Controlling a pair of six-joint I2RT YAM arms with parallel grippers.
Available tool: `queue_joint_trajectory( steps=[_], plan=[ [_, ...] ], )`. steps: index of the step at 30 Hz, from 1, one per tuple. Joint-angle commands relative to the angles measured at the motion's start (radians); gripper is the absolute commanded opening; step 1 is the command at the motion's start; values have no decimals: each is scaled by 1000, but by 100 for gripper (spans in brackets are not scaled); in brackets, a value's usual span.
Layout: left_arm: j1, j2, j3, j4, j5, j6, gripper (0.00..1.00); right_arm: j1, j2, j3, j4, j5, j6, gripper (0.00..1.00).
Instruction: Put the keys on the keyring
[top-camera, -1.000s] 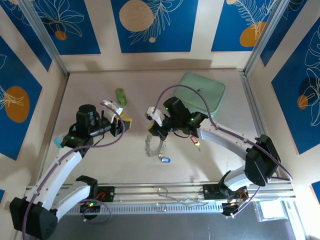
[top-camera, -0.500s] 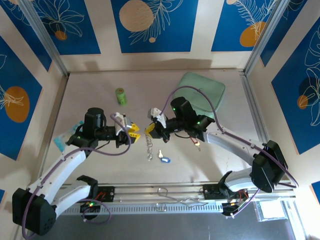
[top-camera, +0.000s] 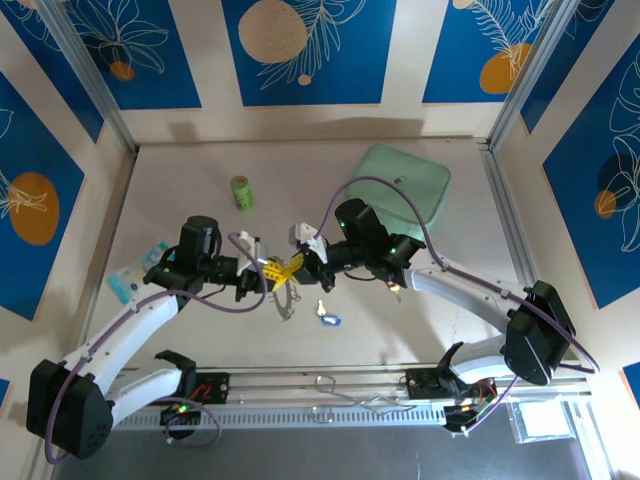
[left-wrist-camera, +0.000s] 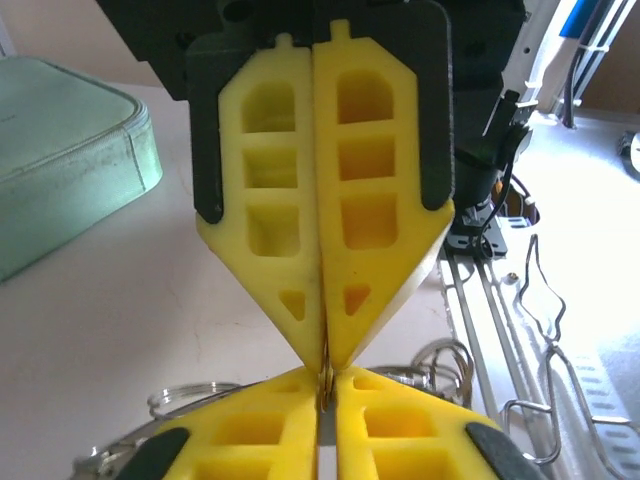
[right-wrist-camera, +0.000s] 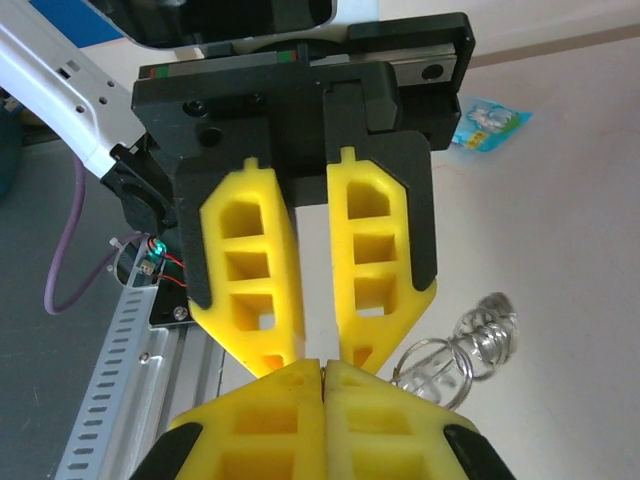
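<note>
Tip to tip, my right gripper pinches the keyring and my left gripper (top-camera: 275, 270) is still closing on it (blue-tagged key (top-camera: 328, 319) loose nearby); next, I reckon, spreading its coil.

Mid-table blocked: left hand (top-camera: 274, 272), right hand (top-camera: 293, 264) tip to tip; far centre open

readable text: none | blue packet (right-wrist-camera: 489, 121): print too blurred (small in frame)

Beige table (top-camera: 190, 170), green cylinder (top-camera: 241, 192), mint pouch (top-camera: 405, 182), blue-tagged key (top-camera: 327, 319)
</note>
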Motion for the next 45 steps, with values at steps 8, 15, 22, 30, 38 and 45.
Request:
queue_joint_trajectory(
  steps=[8,15,22,30,38,45],
  plan=[
    [-13,-26,-21,99,23,-124,0,9,-14,19,41,77,12,14],
    [-15,4,75,-35,-459,-641,0,-97,-144,-83,133,126,105,51],
    [-16,70,220,-282,-580,-979,0,100,-177,-196,264,76,-139,41],
    [-16,103,337,-506,-621,-1310,0,207,-1,-250,584,322,-15,27],
    [-16,113,373,-675,-557,-1670,0,168,142,-336,846,440,-33,24],
    [-16,90,355,-705,-516,-1865,0,169,180,-347,931,466,-83,26]
  ],
)
